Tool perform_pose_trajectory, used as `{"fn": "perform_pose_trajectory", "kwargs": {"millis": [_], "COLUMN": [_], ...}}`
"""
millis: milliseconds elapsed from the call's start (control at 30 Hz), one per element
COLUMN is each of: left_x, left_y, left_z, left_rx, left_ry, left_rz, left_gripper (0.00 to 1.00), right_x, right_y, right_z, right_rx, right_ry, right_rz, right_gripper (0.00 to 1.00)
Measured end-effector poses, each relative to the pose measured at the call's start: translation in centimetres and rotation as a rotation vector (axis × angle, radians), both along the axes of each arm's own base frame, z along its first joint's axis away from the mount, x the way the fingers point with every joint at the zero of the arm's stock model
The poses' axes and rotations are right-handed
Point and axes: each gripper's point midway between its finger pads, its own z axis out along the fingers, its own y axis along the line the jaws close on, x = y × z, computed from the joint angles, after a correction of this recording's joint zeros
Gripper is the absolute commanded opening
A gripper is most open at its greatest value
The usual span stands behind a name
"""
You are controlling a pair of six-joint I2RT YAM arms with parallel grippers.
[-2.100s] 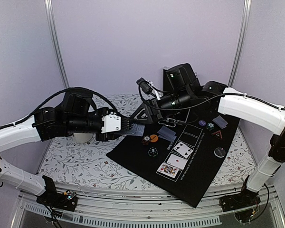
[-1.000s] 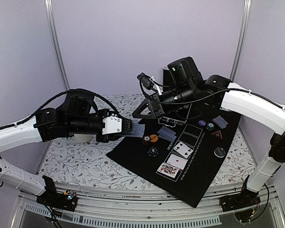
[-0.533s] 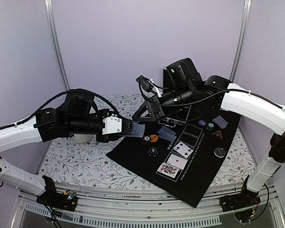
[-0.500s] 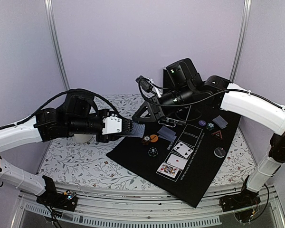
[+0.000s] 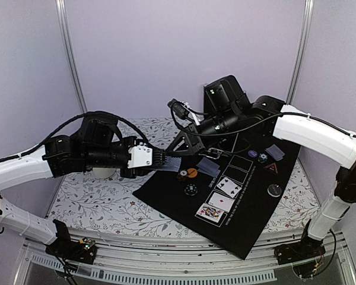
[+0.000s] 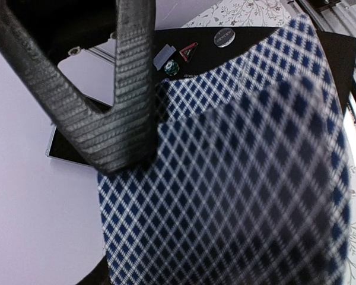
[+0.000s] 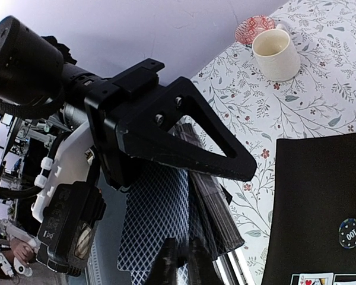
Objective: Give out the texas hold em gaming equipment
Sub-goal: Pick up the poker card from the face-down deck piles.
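Looking down on the flowery bench, a big black mat covers its right half. The left pincer is clamped on the deck, grey-blue backs showing, and holds it in the air over the mat's far left edge. The right pincer sits right at the deck's free end with its fingers close together, but I honestly can't tell if it's nipping a card.

The cream cup stands on the bare bench, off the mat. On the mat there are three face-up cards in a row toward the front, face-down cards just past them, and a lone face-down card at the far side. Small stuff: orange disc, striped chip just in front of it, silver-grey disc off to the right.
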Motion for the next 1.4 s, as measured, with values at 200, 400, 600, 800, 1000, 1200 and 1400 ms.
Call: {"fn": "perform_pose_trajectory", "kwargs": {"millis": [200,400,600,800,1000,1200,1400], "left_x": [0.0,0.1,0.3,0.5,0.4,0.3,0.3], "left_y": [0.0,0.0,-0.2,-0.7,-0.6,-0.4,-0.3], "left_z": [0.0,-0.2,0.2,1.3,1.1,0.7,0.5], "left_rx": [0.0,-0.003,-0.021,-0.063,-0.053,-0.038,-0.033], "left_ry": [0.0,-0.004,-0.017,-0.043,-0.038,-0.029,-0.026], "left_rz": [0.0,0.006,0.007,0.005,0.005,0.006,0.007], "left_gripper": [0.45,0.45,0.45,0.45,0.45,0.45,0.45], "right_x": [-0.1,0.3,0.6,0.6,1.1,1.6,2.4], "right_y": [0.0,-0.1,-0.6,-1.4,-2.5,-3.2,-4.4], "right_z": [0.0,-0.1,0.3,1.7,2.2,1.9,2.2], "right_rx": [-0.002,-0.009,-0.018,0.0,-0.006,-0.024,-0.005], "right_ry": [0.004,-0.008,-0.04,-0.071,-0.093,-0.1,-0.102], "right_rz": [0.002,-0.016,-0.051,-0.072,-0.102,-0.113,-0.137], "right_gripper": [0.02,0.02,0.02,0.02,0.02,0.02,0.02]}}
